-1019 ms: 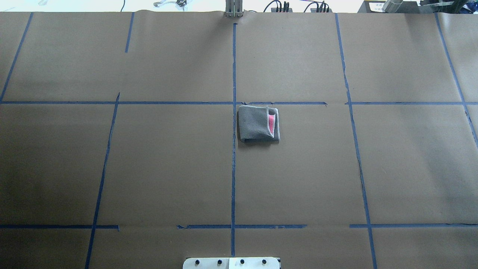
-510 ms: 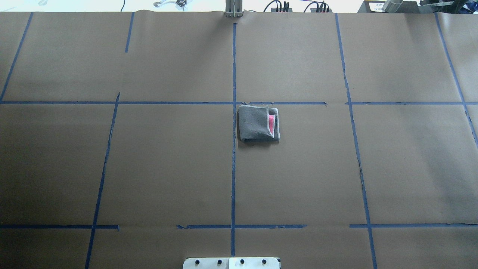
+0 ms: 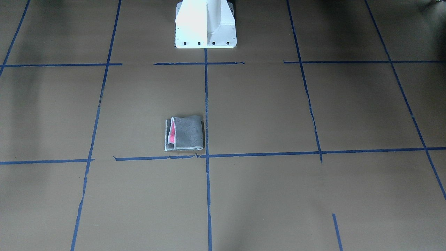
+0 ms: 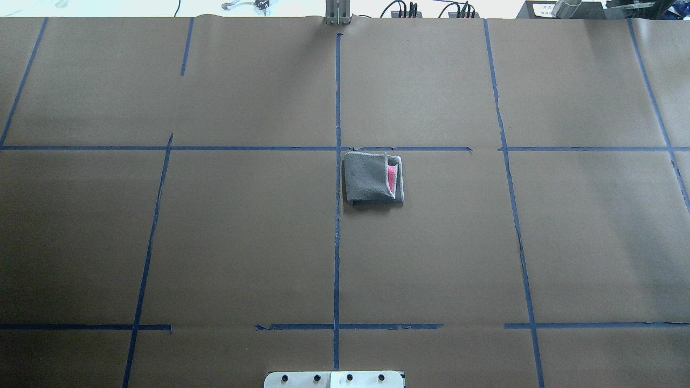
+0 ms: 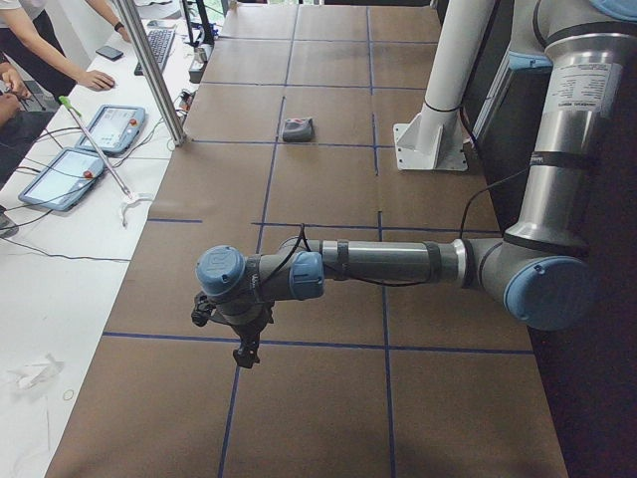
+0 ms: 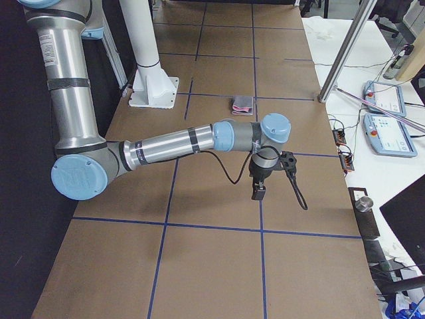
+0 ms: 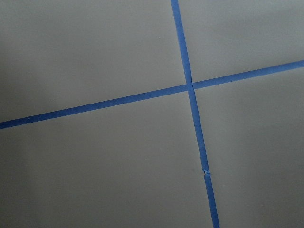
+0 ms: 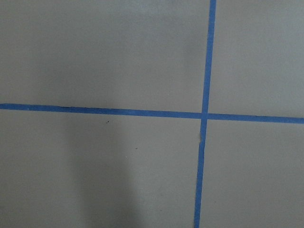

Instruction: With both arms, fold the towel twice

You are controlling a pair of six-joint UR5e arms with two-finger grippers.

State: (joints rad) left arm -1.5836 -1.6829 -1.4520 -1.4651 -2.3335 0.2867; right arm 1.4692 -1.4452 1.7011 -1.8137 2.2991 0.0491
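The towel (image 4: 369, 178) lies folded into a small grey square near the table's middle, beside the centre tape line, with a pink strip showing along one side (image 3: 171, 134). It is also small in the side views (image 5: 297, 128) (image 6: 242, 104). My left gripper (image 5: 244, 352) hangs far from it over the table's left end, pointing down. My right gripper (image 6: 259, 193) hangs over the right end, equally far off. Whether either is open or shut I cannot tell. Both wrist views show only brown paper and crossing blue tape.
Brown paper with a blue tape grid (image 4: 337, 242) covers the table. The white pedestal base (image 3: 205, 35) stands at the robot's side. A metal post (image 5: 154, 75), tablets (image 5: 109, 127) and a person's hands (image 5: 95, 80) are past the far edge.
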